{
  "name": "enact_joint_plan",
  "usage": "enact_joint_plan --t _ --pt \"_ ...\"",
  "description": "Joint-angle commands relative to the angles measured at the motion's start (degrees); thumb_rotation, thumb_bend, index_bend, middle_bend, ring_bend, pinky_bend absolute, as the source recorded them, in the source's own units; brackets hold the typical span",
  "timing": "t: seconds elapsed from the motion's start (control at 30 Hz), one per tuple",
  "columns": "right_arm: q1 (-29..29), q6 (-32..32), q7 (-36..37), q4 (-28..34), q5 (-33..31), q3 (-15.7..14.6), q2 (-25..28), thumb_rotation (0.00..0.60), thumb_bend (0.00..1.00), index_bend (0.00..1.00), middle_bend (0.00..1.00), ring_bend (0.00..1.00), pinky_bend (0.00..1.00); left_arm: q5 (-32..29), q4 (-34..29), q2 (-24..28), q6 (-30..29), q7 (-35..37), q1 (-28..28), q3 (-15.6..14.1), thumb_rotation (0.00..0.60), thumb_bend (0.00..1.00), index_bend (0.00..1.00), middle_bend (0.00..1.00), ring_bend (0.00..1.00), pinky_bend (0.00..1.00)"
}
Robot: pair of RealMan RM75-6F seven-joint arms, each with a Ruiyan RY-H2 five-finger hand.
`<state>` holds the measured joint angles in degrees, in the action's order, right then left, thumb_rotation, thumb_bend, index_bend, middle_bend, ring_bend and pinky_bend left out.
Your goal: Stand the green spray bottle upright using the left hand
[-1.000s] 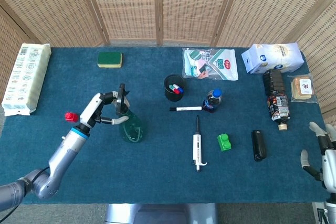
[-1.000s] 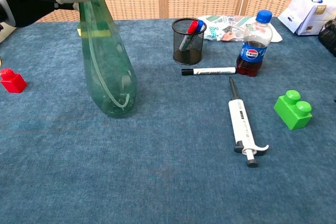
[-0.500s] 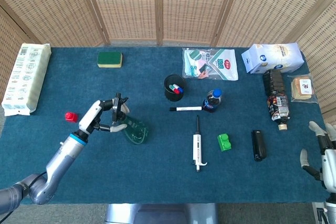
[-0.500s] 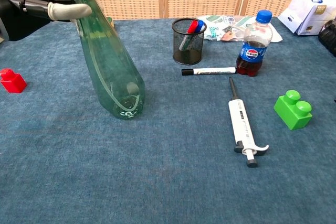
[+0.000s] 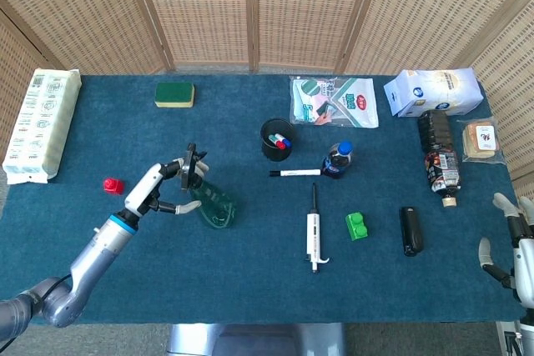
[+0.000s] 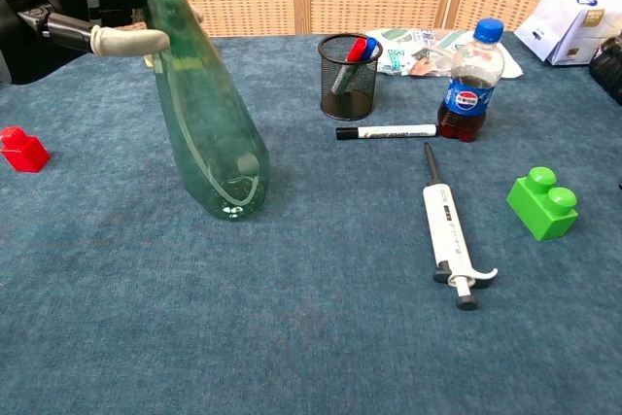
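Note:
The green spray bottle (image 6: 206, 133) stands on its base on the blue cloth, leaning a little to the left, with its black nozzle at the top. From above, the green spray bottle (image 5: 210, 203) sits left of centre. My left hand (image 5: 163, 188) holds the bottle's neck, and in the chest view this left hand (image 6: 73, 17) wraps fingers around the neck from the left. My right hand (image 5: 511, 235) hangs at the table's right edge, open and holding nothing.
A red block (image 6: 21, 149) lies left of the bottle. To its right stand a mesh pen cup (image 6: 349, 76), a marker (image 6: 385, 131), a cola bottle (image 6: 469, 81), a pipette (image 6: 448, 233) and a green block (image 6: 542, 202). A green sponge (image 5: 174, 94) lies at the back.
The bottle's base slid slightly right and toward me a second ago and tilted; since half a second ago it has barely moved. My left hand drew back a little with it.

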<state>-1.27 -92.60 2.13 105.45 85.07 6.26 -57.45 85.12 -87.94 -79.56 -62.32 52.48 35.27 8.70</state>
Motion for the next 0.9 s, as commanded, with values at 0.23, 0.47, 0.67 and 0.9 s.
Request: enact_joint_plan --t 0.23,0.47,0.67,0.9 --pt "-0.12 -0.32 0.38 0.11 0.35 0.05 0.12 0.6 0.56 0.09 0.22 0.05 0.06 0.31 -0.41 0.63 -0.24 -1.55 -0.16 -0.64 0.6 0.27 0.34 0.25 0.15 0.34" --pt "-0.17 -0.49 0.5 0.08 0.55 0.08 0.08 0.6 0.56 0.09 0.22 0.05 0.06 0.63 -0.47 0.81 -0.63 -2.36 -0.31 -1.05 0.6 0.27 0.31 0.22 0.11 0.28" --pt "-0.08 -0.44 0.57 0.17 0.64 0.18 0.19 0.6 0.56 0.09 0.22 0.05 0.06 0.78 -0.6 1.29 -0.92 -2.62 -0.67 -1.54 0.6 0.28 0.26 0.17 0.07 0.26" --pt "0.16 -0.03 0.69 0.18 0.55 0.26 0.18 0.6 0.56 0.09 0.22 0.05 0.06 0.09 -2.48 3.72 -1.58 -4.69 -2.09 -2.38 0.6 0.27 0.22 0.15 0.04 0.21"
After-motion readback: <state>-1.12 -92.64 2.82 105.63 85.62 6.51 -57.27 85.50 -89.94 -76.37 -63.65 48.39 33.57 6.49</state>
